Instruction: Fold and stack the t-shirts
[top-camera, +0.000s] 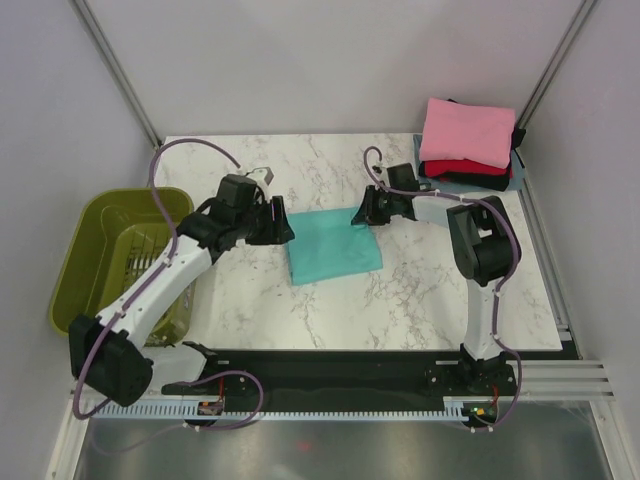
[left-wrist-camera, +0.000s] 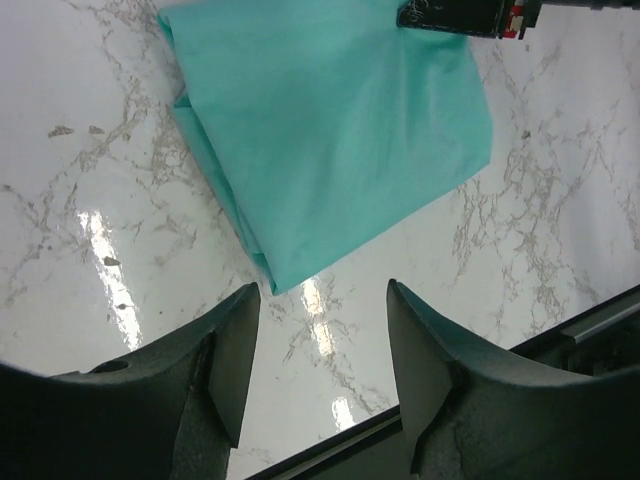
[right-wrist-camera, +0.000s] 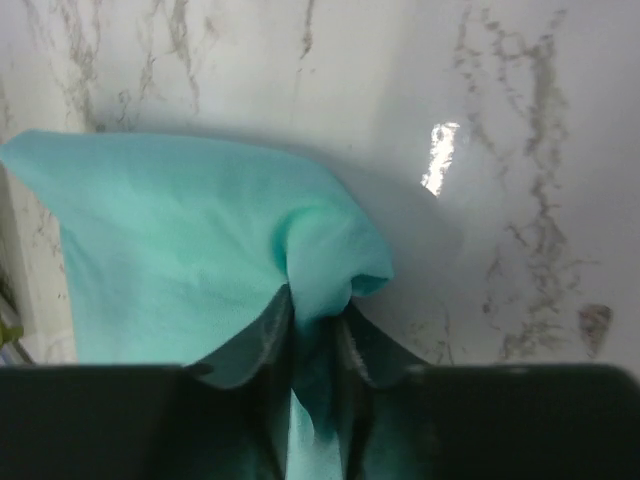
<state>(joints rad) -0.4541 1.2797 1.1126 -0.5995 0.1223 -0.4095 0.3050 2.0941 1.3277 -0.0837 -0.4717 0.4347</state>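
We count five t-shirts in total: one loose, four stacked.

The teal t-shirt (top-camera: 335, 248) lies folded into a rough rectangle at mid-worktop (top-camera: 420, 300), between the two arms.

The stack is at the far right corner. Top to bottom: pink t-shirt (top-camera: 468, 132), red t-shirt (top-camera: 450, 167), black t-shirt (top-camera: 475, 181), and a grey-blue t-shirt (top-camera: 515, 170) showing only as an edge at the bottom.

The right end effector (right-wrist-camera: 315, 310) is pinching the teal t-shirt at its far right corner. The wrist view shows cloth bunched and lifted between the two fingers, with a fold running down through the gap. The rest of the shirt lies flat.

The left end effector (left-wrist-camera: 320, 300) has its fingers spread and sits raised above the worktop at the shirt's left edge. In the wrist view the nearest corner of the cloth is just ahead of the tips. We see no contact there.

One olive-green basket (top-camera: 90, 250) stands at the left edge of the worktop, beside the left arm and well apart from the shirts.
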